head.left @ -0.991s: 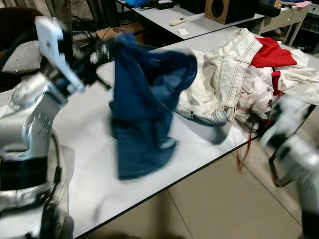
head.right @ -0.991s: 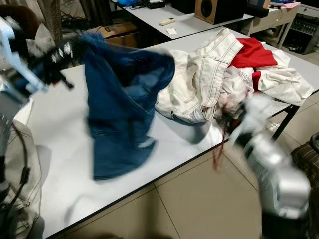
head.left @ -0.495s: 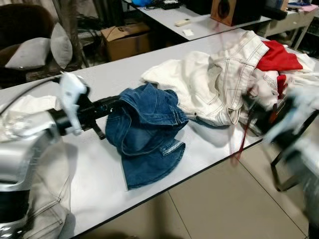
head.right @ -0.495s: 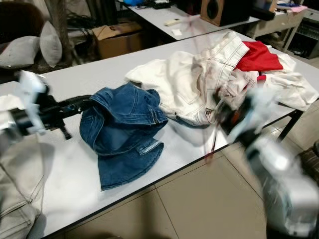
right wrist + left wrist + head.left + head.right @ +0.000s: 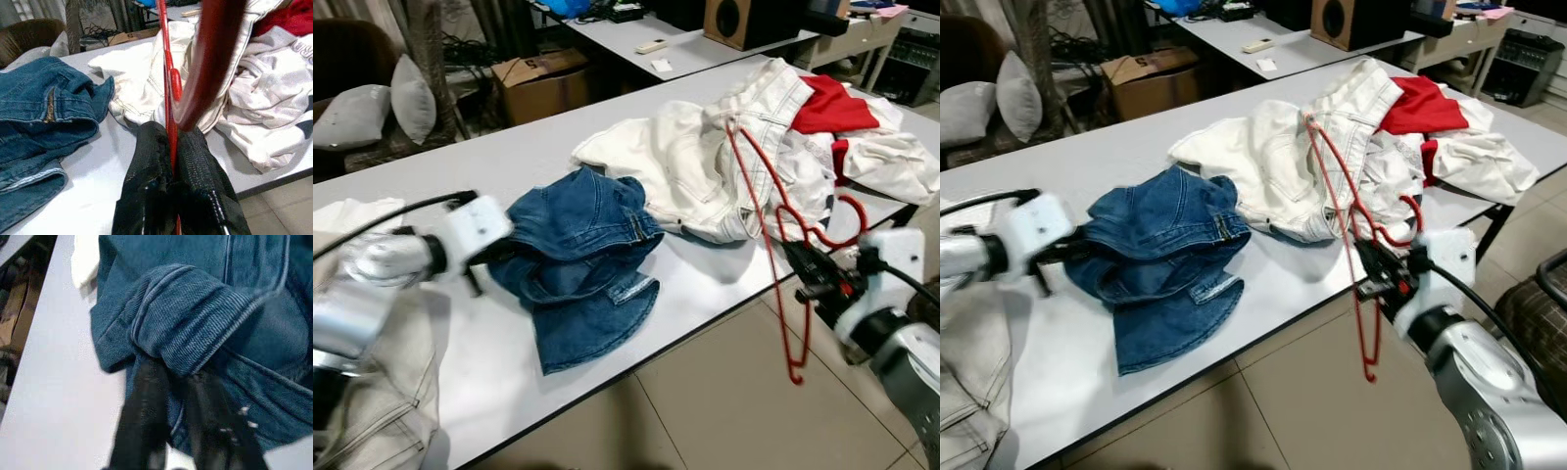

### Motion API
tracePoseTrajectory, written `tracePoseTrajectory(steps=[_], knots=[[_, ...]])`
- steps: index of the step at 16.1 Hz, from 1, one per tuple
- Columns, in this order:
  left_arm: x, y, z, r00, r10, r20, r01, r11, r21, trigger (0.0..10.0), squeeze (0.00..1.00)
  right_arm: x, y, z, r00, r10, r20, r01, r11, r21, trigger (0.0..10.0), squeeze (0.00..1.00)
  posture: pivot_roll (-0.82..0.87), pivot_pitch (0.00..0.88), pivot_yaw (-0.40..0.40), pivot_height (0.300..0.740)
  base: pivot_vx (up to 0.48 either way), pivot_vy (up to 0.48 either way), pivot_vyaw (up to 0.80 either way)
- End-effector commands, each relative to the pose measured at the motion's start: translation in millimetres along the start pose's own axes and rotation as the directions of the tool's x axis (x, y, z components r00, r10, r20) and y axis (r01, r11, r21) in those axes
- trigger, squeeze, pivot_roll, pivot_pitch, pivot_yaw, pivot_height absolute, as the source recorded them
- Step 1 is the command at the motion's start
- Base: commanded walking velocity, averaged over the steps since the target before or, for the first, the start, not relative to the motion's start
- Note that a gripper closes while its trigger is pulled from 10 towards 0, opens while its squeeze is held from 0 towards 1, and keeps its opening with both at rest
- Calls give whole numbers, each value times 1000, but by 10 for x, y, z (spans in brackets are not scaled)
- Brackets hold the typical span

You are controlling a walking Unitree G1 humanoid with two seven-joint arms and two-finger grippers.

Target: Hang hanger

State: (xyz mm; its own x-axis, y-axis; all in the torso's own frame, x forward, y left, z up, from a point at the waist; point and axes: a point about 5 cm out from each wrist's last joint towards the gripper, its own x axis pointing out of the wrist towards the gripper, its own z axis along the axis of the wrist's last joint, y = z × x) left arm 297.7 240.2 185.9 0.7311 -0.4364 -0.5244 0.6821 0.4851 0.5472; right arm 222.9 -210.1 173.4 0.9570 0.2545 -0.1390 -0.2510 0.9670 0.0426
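A red wire hanger stands tilted over the table's front right edge, its lower end hanging past the rim. My right gripper is shut on it near the hook, and in the right wrist view the fingers press the red wire between them. Crumpled blue jeans lie in the middle of the white table. My left gripper reaches into their left side. In the left wrist view its fingers hold a rolled denim fold.
A heap of white and red clothes covers the table's right half. A pale garment hangs at my left side. Behind the table are a cardboard box, a grey pillow and a second table. Tiled floor lies in front.
The jeans, held up in the air a second ago, now lie crumpled on the table. My right arm has moved the red hanger a little sideways beside the table edge. The camera has shifted.
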Motion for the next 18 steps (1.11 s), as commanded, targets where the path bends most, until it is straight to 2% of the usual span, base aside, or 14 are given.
tracePoseTrajectory(steps=[1, 3, 4, 7, 8, 9, 10, 12, 13, 14, 15, 17, 18], knots=[[-89, 20, -17, 998, -56, -17, 56, 998, 25, 10000, 1000, -60, -17, 34, 1000, -13, 2, 13, 1000, -28, 10000, 0, -138, 0, 100, 740, 0, 0, 0], [-188, 36, -44, 992, -117, -49, 119, 992, 40, 10000, 1000, -103, -54, -9, 999, -32, -20, 31, 999, -39, 10000, 0, -136, 0, 95, 740, 0, 0, 0], [-245, 45, -14, 988, -150, -31, 151, 988, 21, 10000, 1000, -125, -72, -34, 999, -40, -32, 39, 998, -42, 10000, 0, -138, 0, 95, 740, 0, 0, 0], [-352, 146, 133, 985, -164, 55, 165, 986, -14, 10000, 1000, -151, -107, -88, 996, -69, -51, 67, 997, -36, 10000, 0, -140, 0, 98, 740, 0, 0, 0], [-374, 187, 227, 979, -166, 115, 169, 985, -18, 10000, 1000, -162, -128, -106, 994, -89, -61, 87, 996, -33, 10000, 0, -137, 0, 97, 740, 0, 0, 0], [-323, 179, 433, 949, -176, 261, 191, 981, -34, 10000, 1000, -173, -154, -121, 992, -104, -66, 101, 994, -42, 10000, 0, -137, 0, 98, 740, 0, 0, 0], [-256, 113, 581, 905, -211, 368, 245, 968, -46, 10000, 1000, -177, -142, -120, 995, -83, -57, 83, 997, -3, 10000, 0, -137, 0, 98, 740, 0, 0, 0], [-65, -90, 779, 844, -276, 459, 327, 944, -34, 10000, 1000, -185, -147, -109, 993, -104, -48, 103, 995, -7, 10000, 0, -145, 0, 108, 740, 0, 0, 0], [143, -240, 906, 811, -288, 510, 351, 936, -29, 10000, 1000, -191, -143, -94, 993, -116, -31, 116, 993, -1, 10000, 0, -156, 0, 116, 740, 0, 0, 0], [309, -332, 981, 806, -285, 520, 343, 939, -16, 10000, 584, -195, -131, -93, 993, -118, -24, 118, 993, 9, 10000, 0, -156, 0, 116, 740, 0, 0, 0], [456, -401, 986, 821, -288, 493, 329, 944, 4, 10000, 0, -191, -103, -91, 994, -103, -20, 103, 994, 20, 10000, 0, -165, 0, 119, 740, 0, 0, 0], [706, -491, 876, 886, -268, 379, 259, 963, 75, 10000, 0, -171, 10, -64, 999, -45, -12, 45, 999, 29, 10000, 0, -177, 0, 125, 740, 0, 0, 0], [764, -496, 851, 899, -247, 363, 237, 969, 72, 10000, 0, -164, 40, -68, 999, -32, -16, 32, 999, 27, 10000, 0, -176, 0, 123, 740, 0, 0, 0]])
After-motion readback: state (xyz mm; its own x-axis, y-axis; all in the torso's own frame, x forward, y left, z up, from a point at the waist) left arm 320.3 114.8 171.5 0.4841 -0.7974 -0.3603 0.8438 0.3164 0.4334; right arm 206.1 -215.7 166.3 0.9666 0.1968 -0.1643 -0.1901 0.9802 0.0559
